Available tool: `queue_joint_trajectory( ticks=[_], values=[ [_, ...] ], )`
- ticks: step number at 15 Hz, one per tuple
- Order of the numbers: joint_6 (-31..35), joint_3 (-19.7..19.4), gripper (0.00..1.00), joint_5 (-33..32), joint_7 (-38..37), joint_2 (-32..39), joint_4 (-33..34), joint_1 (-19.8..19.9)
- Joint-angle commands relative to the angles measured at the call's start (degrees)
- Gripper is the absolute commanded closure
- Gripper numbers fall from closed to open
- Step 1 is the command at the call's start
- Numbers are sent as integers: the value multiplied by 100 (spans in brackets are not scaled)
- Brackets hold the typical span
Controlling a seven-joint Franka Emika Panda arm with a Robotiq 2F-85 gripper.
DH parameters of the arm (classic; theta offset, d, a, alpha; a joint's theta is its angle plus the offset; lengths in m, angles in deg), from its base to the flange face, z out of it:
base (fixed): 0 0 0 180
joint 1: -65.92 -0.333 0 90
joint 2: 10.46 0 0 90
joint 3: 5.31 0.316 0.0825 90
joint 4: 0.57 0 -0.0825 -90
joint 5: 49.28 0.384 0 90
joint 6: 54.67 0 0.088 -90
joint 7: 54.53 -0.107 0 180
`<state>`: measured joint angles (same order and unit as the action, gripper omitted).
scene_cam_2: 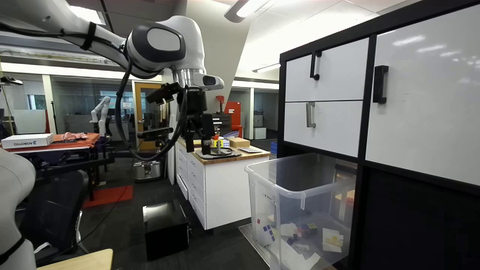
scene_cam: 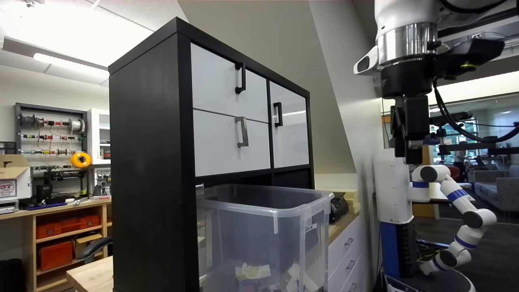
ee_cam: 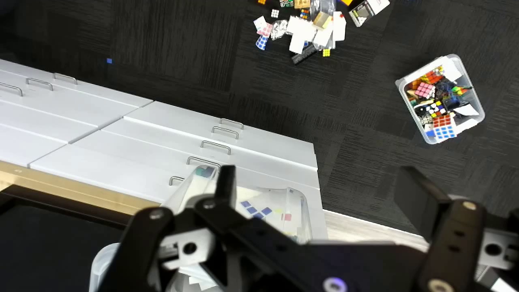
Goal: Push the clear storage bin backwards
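At the lower bay of the black storage cabinet [scene_cam: 146,162], below two stacked white drawers [scene_cam: 221,142], stands the clear storage bin [scene_cam_2: 292,208], upright, its front end projecting past the cabinet face; how far it reaches inside cannot be determined. In an exterior view, scraps of white paper [scene_cam_2: 332,240] and a puzzle cube [scene_cam_2: 310,227] show through its translucent wall. The upper drawer carries a black handle [scene_cam: 243,77], the lower a grey metal handle [scene_cam: 244,132].

The Robotiq gripper [ee_cam: 322,186] is found released: in the wrist view its fingers [ee_cam: 225,182] stand wide apart, with dark carpet [ee_cam: 357,170] and the fronts of a white drawer chest [ee_cam: 279,162] visible between them. In both exterior views it hangs fingers-down from the Franka Emika Panda arm [scene_cam_2: 165,41], higher than the bin's rim [scene_cam: 279,211] and apart from the bin. The wrist view shows part of the bin behind the gripper, largely obscured by it.

Beyond the bin, the chest's wooden top [scene_cam_2: 243,154] bears a small cardboard box [scene_cam_2: 239,142]. On the floor near the chest stands a black box-shaped unit [scene_cam_2: 167,228]. In the wrist view, loose papers [ee_cam: 302,30] and a yellow puzzle cube [ee_cam: 326,52] lie on the carpet; a second clear bin [ee_cam: 472,95], holding more puzzle cubes and mixed small items, sits apart from them. A white box lettered ROBOTIQ [scene_cam_2: 28,140] lies on an orange-covered table [scene_cam_2: 90,139].
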<state>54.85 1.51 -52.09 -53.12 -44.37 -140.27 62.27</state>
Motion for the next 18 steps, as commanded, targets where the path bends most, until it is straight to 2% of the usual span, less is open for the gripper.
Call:
queue_joint_trajectory(
  ticks=[1,7,13,18],
  values=[
    [-19,-59,0,-37,-35,9,15,-73],
    [-19,-59,0,-37,-35,9,15,-73],
    [1481,-185,0,177,-168,-78,-586,-57],
    [2718,-262,0,281,-166,204,-1200,-19]
  ],
)
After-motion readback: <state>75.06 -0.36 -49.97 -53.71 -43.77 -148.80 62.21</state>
